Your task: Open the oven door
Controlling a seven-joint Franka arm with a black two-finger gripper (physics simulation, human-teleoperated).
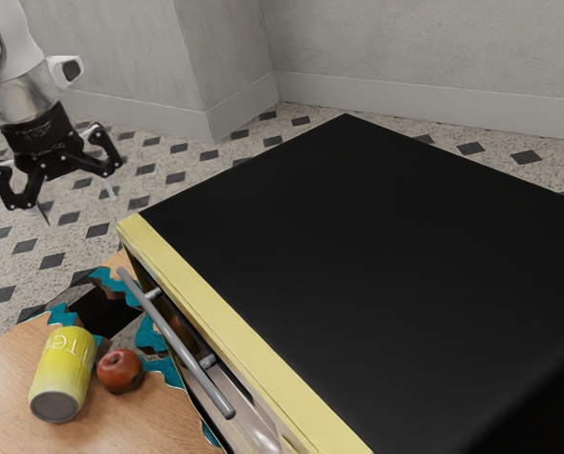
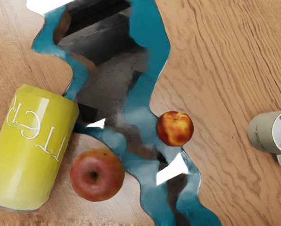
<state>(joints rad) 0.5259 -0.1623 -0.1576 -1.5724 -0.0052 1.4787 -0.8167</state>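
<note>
The gripper (image 1: pixel 78 203) hangs at the exterior view's upper left, pointing down, its two fingers spread wide with nothing between them. Across the middle and right of that view stands the oven (image 1: pixel 358 255), with a black top and a yellow front edge. A grey bar handle (image 1: pixel 176 342) runs along its front below that edge, on short posts. Clear space separates the hand from the handle; the two do not touch. The door's face is largely hidden under the edge, so I cannot tell whether it stands ajar.
On the wooden table (image 1: pixel 8 392) a yellow can (image 1: pixel 62 374) and a red apple (image 1: pixel 120 370) lie near the oven's front. In the wrist view, a small orange-red fruit (image 2: pixel 175 128) and a pale mug (image 2: pixel 268 132) rest on the wood, beside a winding teal strip (image 2: pixel 152 47).
</note>
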